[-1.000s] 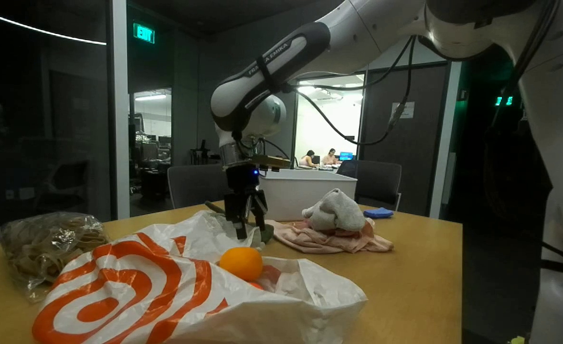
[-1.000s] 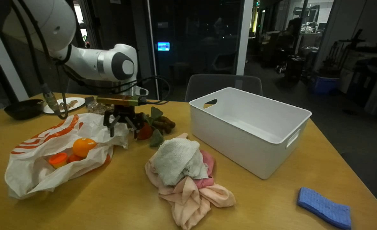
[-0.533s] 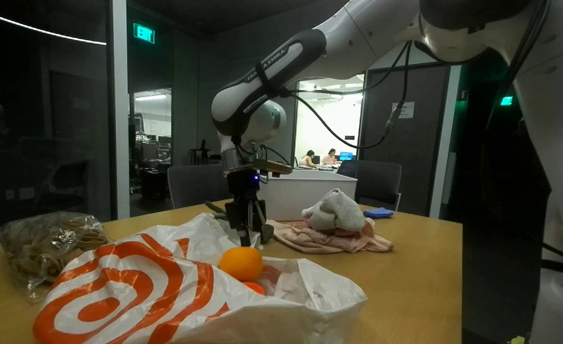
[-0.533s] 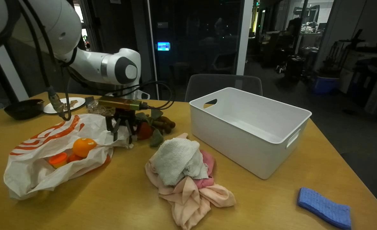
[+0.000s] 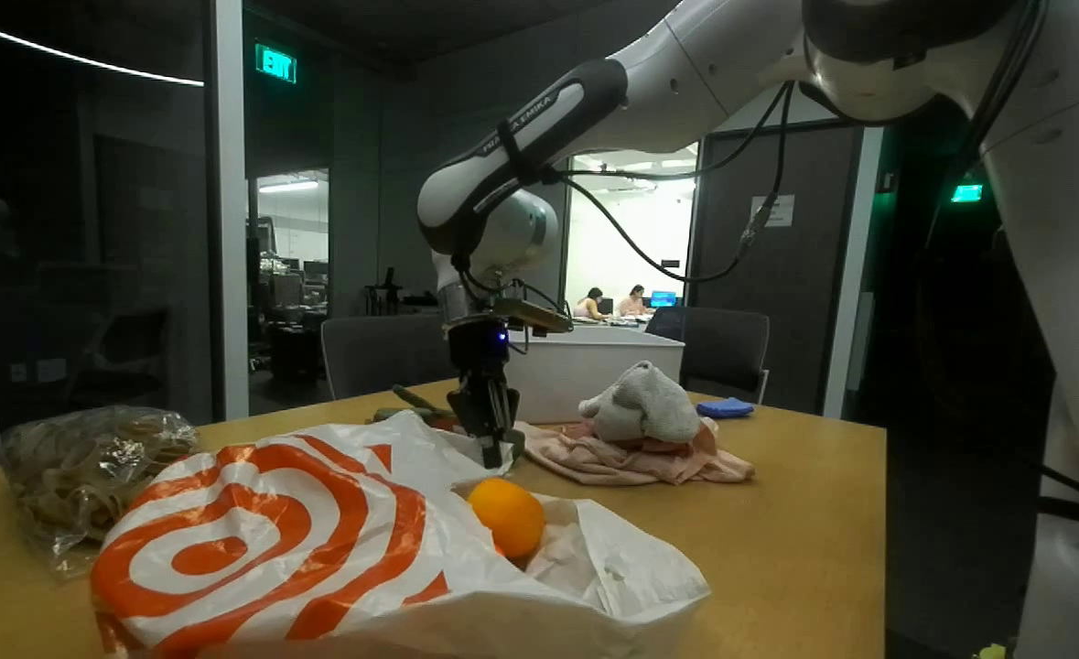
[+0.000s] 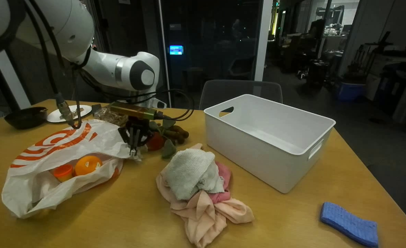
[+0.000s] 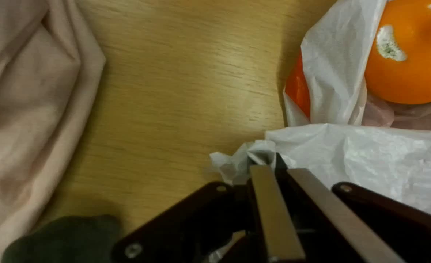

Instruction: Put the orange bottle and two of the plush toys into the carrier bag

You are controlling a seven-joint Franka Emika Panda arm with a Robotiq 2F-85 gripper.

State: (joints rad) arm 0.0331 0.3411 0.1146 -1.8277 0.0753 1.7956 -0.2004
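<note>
The carrier bag [image 5: 255,540], white with orange rings, lies on its side with its mouth open. My gripper [image 7: 277,164] is shut on a crumpled part of its edge; a tuft of white plastic sticks out past the fingertips. The round orange thing [image 6: 88,165] rests inside the bag mouth, apart from the gripper. A fluffy grey-white soft thing [image 6: 192,172] lies on a flat pinkish-tan one [image 6: 203,222]. A red round piece [image 6: 154,142] with green leaves lies just behind the gripper. Which of these are the plush toys I cannot tell.
A white tub [image 6: 268,144] stands behind the soft heap. A small orange pot [image 6: 63,173] sits in the bag mouth. The table also holds a blue sponge [image 6: 349,224], a clear bag [image 5: 91,485], a white plate [image 6: 53,117] and a black pan [image 6: 27,117].
The gripper has lowered, shut on the bag edge and moved rightward in both exterior views. The bag's upper side has shifted with it, and the round orange thing has rolled slightly inside the mouth.
</note>
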